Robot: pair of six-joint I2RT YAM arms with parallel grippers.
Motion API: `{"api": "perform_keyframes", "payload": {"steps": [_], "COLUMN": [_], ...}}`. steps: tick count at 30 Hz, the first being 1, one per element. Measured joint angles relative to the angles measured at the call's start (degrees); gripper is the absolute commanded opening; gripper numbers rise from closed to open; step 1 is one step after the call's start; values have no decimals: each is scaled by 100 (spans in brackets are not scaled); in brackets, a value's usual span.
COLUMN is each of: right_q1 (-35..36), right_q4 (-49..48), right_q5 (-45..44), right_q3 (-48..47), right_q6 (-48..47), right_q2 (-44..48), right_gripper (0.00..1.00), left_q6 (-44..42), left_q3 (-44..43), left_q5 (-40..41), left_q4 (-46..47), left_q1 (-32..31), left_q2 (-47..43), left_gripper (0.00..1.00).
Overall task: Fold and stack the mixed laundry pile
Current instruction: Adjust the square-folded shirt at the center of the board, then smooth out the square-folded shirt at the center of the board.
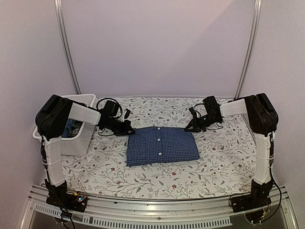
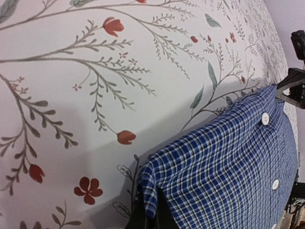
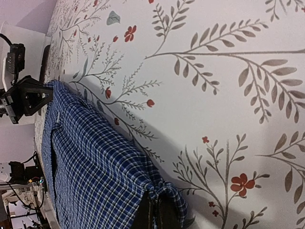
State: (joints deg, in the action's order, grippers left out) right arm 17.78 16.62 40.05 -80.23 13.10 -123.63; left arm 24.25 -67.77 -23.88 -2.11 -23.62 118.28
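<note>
On the floral tablecloth (image 1: 224,157) the blue-and-white checked shirt (image 1: 162,145) lies mid-table, a folded, buttoned rectangle, long axis left to right; I see the left gripper (image 1: 130,130) pinching its far left corner, the right gripper (image 1: 189,128) its far right; the cloth spreads from both toward the arm bases.

My shirt (image 1: 162,145) is a small blue-and-white check crossed with darker navy lines, and its buttons (image 2: 265,118) are white. The tablecloth (image 1: 214,162) is white, printed with grey branches, red flowers and a few grey-green leaves. My left gripper (image 1: 130,129) and right gripper (image 1: 188,128) are black, the tub (image 1: 82,138) white.
</note>
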Motion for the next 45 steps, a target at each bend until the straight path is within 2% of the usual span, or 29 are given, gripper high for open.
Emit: {"api": "perform_keyframes", "payload": {"steps": [1, 2, 3, 5, 6, 8, 11, 14, 17, 20, 24, 28, 33, 37, 41, 45], "right_q1": [9, 17, 22, 22, 20, 15, -11, -28, 20, 223, 907, 1456, 1274, 990, 728, 566], "right_q4": [-4, 4, 24, 146, 197, 306, 627, 831, 763, 479, -212, -754, -1287, -1705, -1832, -1410], "right_q5": [-55, -85, -114, -179, -216, -343, -509, -437, -103, 411, 1279, 2105, 2704, 3213, 3394, 3067], "right_q3": [-20, -37, -66, -201, -282, -411, -411, -356, -111, 234, 922, 1488, 2079, 2474, 2914, 3257], "right_q6": [11, 22, 31, 59, 55, -26, -120, -170, -105, 83, 505, 929, 1119, 1073, 994, 931], "right_q2": [-74, -131, -157, -162, -157, -96, 216, 811, 1569, 2050, 2055, 1443, 581, 553, 778, 1294], "right_gripper": [11, 24, 38, 54, 59, 70, 79, 83, 84, 83, 82, 81, 80, 79, 79, 79], "left_q6": [-2, -9, -22, -79, -157, -243, -389, -481, -516, -428, -109, 378, 1174, 1567, 1639, 1215], "left_q3": [-96, -190, -280, -404, -422, -382, -87, 350, 734, 949, 1331, 1749, 2387, 2876, 3248, 3276], "left_q5": [42, 96, 157, 310, 382, 535, 673, 619, 398, -94, -931, -1648, -2131, -2288, -2238, -1797], "left_q4": [-33, -61, -103, -229, -284, -363, -487, -463, -236, 195, 940, 1711, 2813, 3639, 3794, 3001], "left_q1": [0, 0, 0, 2, 2, 22, 50, 15, -188, -610, -1294, -1582, -1502, -1314, -1080, -990], "left_q2": [46, 85, 120, 153, 146, 42, -450, -1318, -2212, -2590, -2459, -1891, -1010, -907, -1178, -1886], "left_gripper": [1, 6, 13, 31, 40, 48, 61, 70, 71, 72, 72, 73, 74, 77, 80, 84]}}
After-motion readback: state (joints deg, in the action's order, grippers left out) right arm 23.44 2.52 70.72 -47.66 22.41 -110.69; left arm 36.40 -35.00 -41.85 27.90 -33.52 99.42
